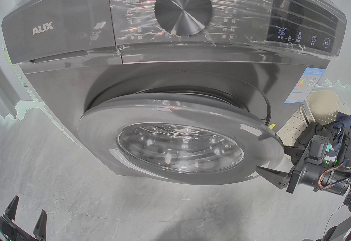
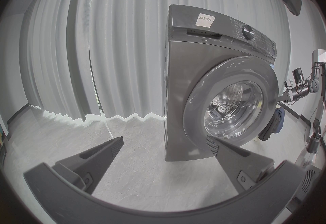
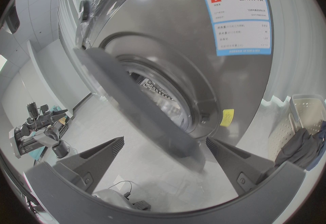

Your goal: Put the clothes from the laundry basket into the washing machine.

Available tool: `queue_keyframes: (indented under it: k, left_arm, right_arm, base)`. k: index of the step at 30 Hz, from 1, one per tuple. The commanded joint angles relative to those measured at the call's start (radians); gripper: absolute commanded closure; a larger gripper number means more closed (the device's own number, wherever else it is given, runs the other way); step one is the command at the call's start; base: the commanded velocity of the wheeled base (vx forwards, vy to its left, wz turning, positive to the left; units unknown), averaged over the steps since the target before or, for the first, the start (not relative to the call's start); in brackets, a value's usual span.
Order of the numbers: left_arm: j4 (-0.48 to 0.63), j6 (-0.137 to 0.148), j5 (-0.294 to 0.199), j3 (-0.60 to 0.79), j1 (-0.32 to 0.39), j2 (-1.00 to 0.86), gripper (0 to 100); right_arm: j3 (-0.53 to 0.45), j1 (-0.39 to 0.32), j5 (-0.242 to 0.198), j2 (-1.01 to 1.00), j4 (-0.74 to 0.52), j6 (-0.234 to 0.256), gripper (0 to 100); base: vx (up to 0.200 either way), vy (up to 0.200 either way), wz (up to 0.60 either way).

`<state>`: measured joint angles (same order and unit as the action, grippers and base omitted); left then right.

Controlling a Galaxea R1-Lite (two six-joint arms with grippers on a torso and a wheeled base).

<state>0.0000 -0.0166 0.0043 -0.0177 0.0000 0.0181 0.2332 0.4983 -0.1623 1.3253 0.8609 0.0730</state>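
**Door ajar, right end effector at its rim, clothes in the basket**

Far left, low over the grey floor (image 1: 109,194): left end effector (image 1: 28,212), released, fingers spread, nothing between them, well apart from the machine. Seen from its wrist view, a pale pleated curtain (image 2: 119,48) behind and beside the machine.

Centre: washing machine (image 1: 175,70), grey, front-loading. Up top, a round dial (image 1: 183,9) under wrinkled clear film, and a dark touch panel (image 1: 303,26) to the dial's right. Below, the round door (image 1: 179,139) with its glass window, swung partly out from the front, gap widest on the right. Behind the door, the opening and a strip of the perforated drum (image 3: 159,94).

Right of the door: right end effector (image 1: 280,163), released, fingers wide, set at the door's free edge with the rim between them. Contact with the rim not clear. Nothing grasped.

Further right, on the machine's front: a blue-and-white label (image 1: 305,84), and a small yellow sticker (image 1: 272,126) near the opening.

Far right, on the floor just beside the machine: laundry basket (image 1: 321,106), cream, with perforated walls. Clothes (image 1: 321,132), dark, heaped inside it and draped over its near rim, just behind the right arm.
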Motion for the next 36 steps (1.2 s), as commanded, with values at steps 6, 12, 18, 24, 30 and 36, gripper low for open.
queue_keyframes:
  k: [6,12,18,24,30,36]
  left_arm:
    - [0.0,0.0,0.0,0.016,0.0,-0.015,0]
    - [0.0,0.0,0.0,0.016,0.0,-0.015,0]
    - [0.0,0.0,0.0,0.016,0.0,-0.015,0]
    - [0.0,0.0,0.0,0.016,0.0,-0.015,0]
    - [0.0,0.0,0.0,0.016,0.0,-0.015,0]
    - [0.0,0.0,0.0,0.016,0.0,-0.015,0]
  right_arm:
    - [-0.068,0.039,-0.014,-0.057,-0.006,0.001,0]
    - [-0.026,0.026,-0.013,-0.04,-0.003,0.001,0]
    - [-0.008,0.037,-0.013,0.02,0.007,0.001,0]
    - [-0.023,0.054,-0.016,0.02,0.006,-0.001,0]
    - [-0.094,0.091,-0.019,-0.005,0.006,-0.001,0]
    - [-0.089,0.08,-0.016,-0.025,0.007,-0.001,0]
  base:
    - [0.0,0.0,0.0]
    - [0.0,-0.1,0.0]
    - [0.0,0.0,0.0]
    - [-0.033,0.0,0.0]
    - [-0.167,0.0,0.0]
    - [0.0,0.0,0.0]
